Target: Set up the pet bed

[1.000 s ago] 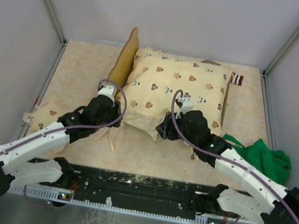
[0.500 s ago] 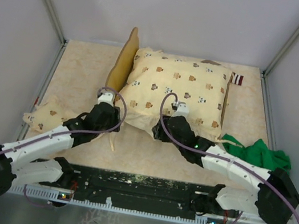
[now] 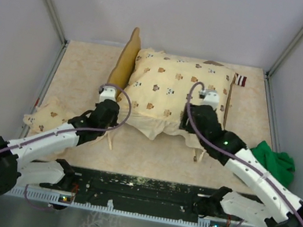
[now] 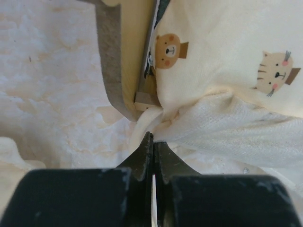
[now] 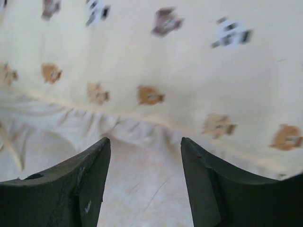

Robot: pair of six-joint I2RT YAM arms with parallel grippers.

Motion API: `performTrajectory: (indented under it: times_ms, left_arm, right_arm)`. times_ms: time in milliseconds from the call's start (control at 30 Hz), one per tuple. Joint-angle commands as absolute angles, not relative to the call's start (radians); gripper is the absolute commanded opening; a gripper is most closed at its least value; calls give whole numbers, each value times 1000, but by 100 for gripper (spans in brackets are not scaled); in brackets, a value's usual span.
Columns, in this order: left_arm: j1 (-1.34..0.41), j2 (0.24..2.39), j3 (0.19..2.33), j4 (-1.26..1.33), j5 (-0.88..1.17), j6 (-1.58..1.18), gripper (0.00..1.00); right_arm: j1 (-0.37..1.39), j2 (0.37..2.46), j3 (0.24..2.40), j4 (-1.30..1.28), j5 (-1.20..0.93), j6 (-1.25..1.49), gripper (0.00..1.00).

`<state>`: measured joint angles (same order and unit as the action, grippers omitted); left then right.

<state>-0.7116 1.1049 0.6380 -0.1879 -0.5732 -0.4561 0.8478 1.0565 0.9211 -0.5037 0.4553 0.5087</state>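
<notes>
The right gripper (image 5: 144,142) has swung right over the quilt (image 3: 173,88), jaws wide; the left gripper (image 4: 152,137) has snapped shut at its hem. The pet bed (image 3: 127,56) sits toward the table's back under the quilt; the pillow (image 3: 45,115) lies outside, unplaced.

In the top view the quilt (image 3: 173,88) covers nearly all of the pet bed (image 3: 127,56). Only the headboard, at 9 o'clock of the quilt, and a thin wooden strip at 3 o'clock show. A small striped thing (image 3: 240,80) at 2 o'clock of the quilt is too small to identify. The right arm hides the 7 o'clock part of the green cloth (image 3: 277,162), and the left arm covers the 5 o'clock edge of the pillow (image 3: 45,119). In the left wrist view the left gripper (image 4: 152,138) presses its fingers together at the quilt hem; whether a fold is pinched there I cannot tell. The right wrist view is blurred, and the animal prints are only smears.
</notes>
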Motion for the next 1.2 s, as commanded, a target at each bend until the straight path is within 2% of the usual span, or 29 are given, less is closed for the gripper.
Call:
performTrajectory:
  times_ms: [0,133,233,367,467,600,833,1000,1167]
  left_arm:
    - [-669,1091,659,-202,-646,-435,0]
    - [-640,1100,649,-203,-615,-452,0]
    - [-626,1116,640,-210,-601,-472,0]
    - [-600,1138,631,-219,-558,-488,0]
    - [-594,1137,620,-231,-532,-518,0]
    - [-587,1124,616,-256,-488,-555,1]
    - [-586,1037,663,-386,-470,-639,53]
    - [-586,971,737,-522,-541,-715,66]
    - [-586,936,822,-599,-662,-740,75]
  right_arm:
    - [653,982,964,-618,498,379,61]
    - [520,1044,969,-618,431,343,58]
    - [495,1100,956,-646,494,381,52]
    - [443,1144,868,-614,550,422,36]
    - [395,1175,821,-579,583,419,30]
    - [379,1168,833,-571,604,400,29]
    - [378,1066,989,-627,495,331,46]
    - [379,1028,1077,-668,347,310,54]
    - [379,978,1063,-648,153,361,54]
